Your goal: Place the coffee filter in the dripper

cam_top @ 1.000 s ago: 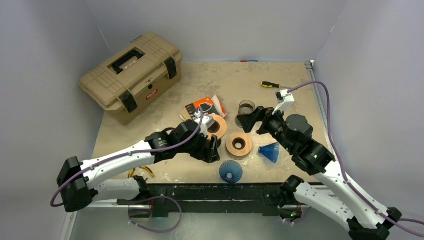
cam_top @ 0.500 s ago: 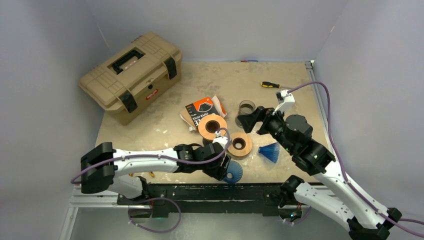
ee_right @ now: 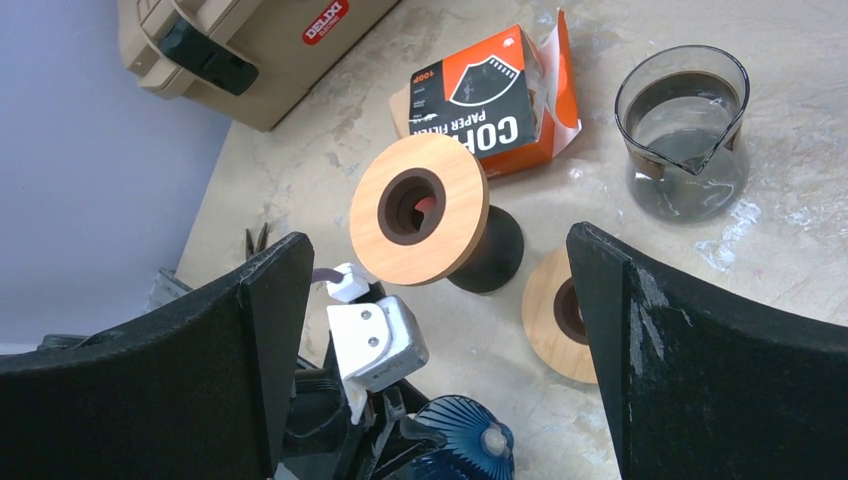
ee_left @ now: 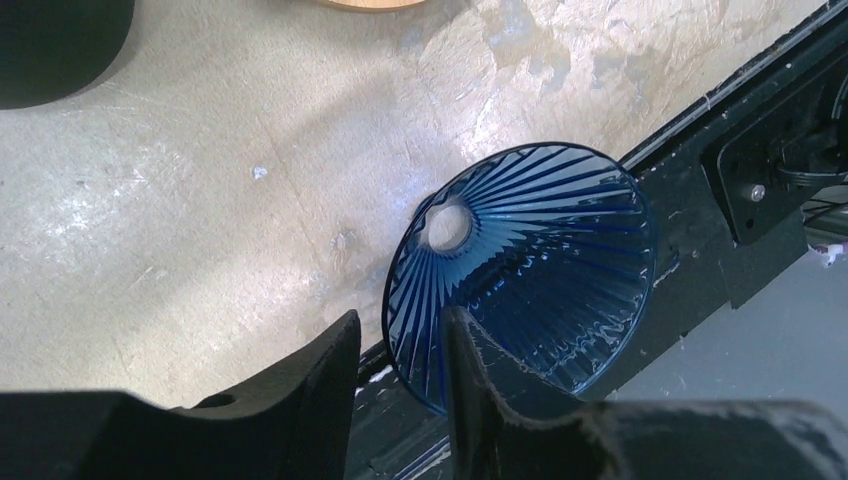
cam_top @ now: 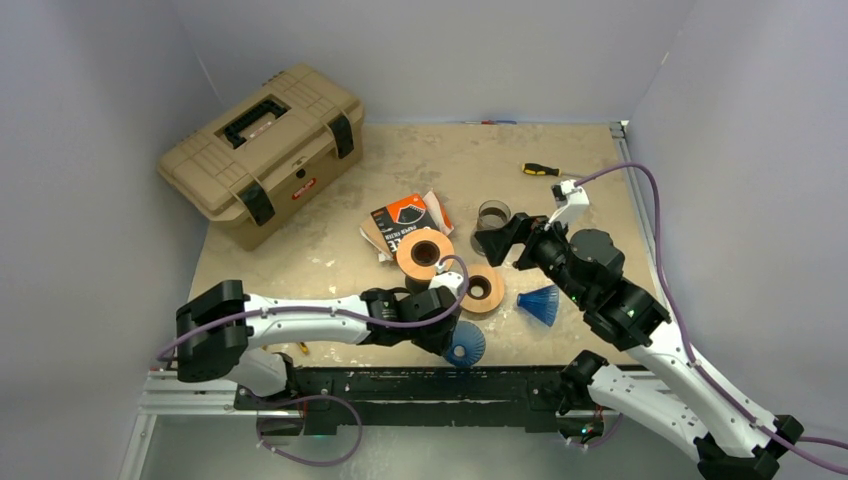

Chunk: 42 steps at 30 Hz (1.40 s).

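A blue ribbed dripper cone (cam_top: 468, 345) lies at the table's front edge, also in the left wrist view (ee_left: 530, 260) and the right wrist view (ee_right: 465, 440). My left gripper (cam_top: 450, 335) straddles its rim (ee_left: 400, 325): one finger sits inside the cone against the wall, the other outside with a thin gap, jaws narrowly open. The orange-and-black paper filter pack (cam_top: 405, 218) lies mid-table (ee_right: 490, 95). A second blue ribbed cone (cam_top: 540, 303) lies on its side at the right. My right gripper (cam_top: 500, 240) hovers wide open and empty (ee_right: 435, 240).
A tall wooden-topped stand (cam_top: 425, 250) and a flat wooden ring (cam_top: 480, 290) sit between the pack and the cones. A glass carafe (cam_top: 493, 215) stands behind them. A tan toolbox (cam_top: 262, 150) is back left, a screwdriver (cam_top: 540, 170) back right.
My left arm swung from the wooden stand forward to the blue dripper at the front edge, then stayed almost still. The right arm has not moved.
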Motion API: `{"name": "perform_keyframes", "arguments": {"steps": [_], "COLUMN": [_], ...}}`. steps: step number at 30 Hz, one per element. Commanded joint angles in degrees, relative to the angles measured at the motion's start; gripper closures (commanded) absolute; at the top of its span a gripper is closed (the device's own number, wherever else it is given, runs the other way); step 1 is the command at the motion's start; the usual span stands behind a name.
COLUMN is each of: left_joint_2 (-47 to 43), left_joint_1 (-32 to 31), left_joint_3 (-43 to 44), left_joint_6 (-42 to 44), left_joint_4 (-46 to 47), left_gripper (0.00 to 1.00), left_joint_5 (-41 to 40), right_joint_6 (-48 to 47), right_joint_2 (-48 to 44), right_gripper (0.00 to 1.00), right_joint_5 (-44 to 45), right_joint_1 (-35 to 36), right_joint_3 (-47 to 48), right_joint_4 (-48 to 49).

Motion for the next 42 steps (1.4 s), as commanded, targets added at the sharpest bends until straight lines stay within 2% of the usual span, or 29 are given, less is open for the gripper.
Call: {"name": "perform_keyframes", "arguments": {"steps": [1, 5, 7, 8, 24, 33, 42], "left_joint_2": [1.6, 2.1, 1.8, 1.6, -4.2, -4.2, -5.1], "left_joint_1": [-0.2, -0.2, -0.2, -0.2, -0.2, 0.1, 6.6], "left_joint_3": [2.9, 3.6, 3.7, 3.8, 6.4, 10.8, 16.0], "left_joint_6": [-0.8, -0.6, -0.5, -0.4, 2.3, 5.1, 9.2], "left_joint_4": [2.4, 2.4, 2.4, 2.4, 0.1, -1.5, -2.5], "left_gripper": [0.68, 0.81, 0.97, 1.0, 1.0, 1.0, 1.0], "left_joint_5": [-1.0, -1.2, -1.2, -1.2, -1.8, -3.4, 2.0], "right_joint_6": [0.6, 0.5, 0.5, 0.5, 0.3, 0.2, 0.2], "right_joint_2": [-0.1, -0.4, -0.5, -0.6, -1.2, -1.9, -4.2], "right_gripper": [0.01, 0.01, 0.01, 0.01, 0.01, 0.01, 0.01], "right_joint_5": [0.4, 0.4, 0.4, 0.4, 0.5, 1.5, 3.7], "right_joint_1": [0.2, 0.2, 0.2, 0.2, 0.2, 0.3, 0.2], "right_joint_3": [0.7, 0.7, 0.7, 0.7, 2.0, 2.7, 3.5], "right_joint_4": [0.9, 0.8, 0.8, 0.9, 0.6, -0.5, -2.0]}}
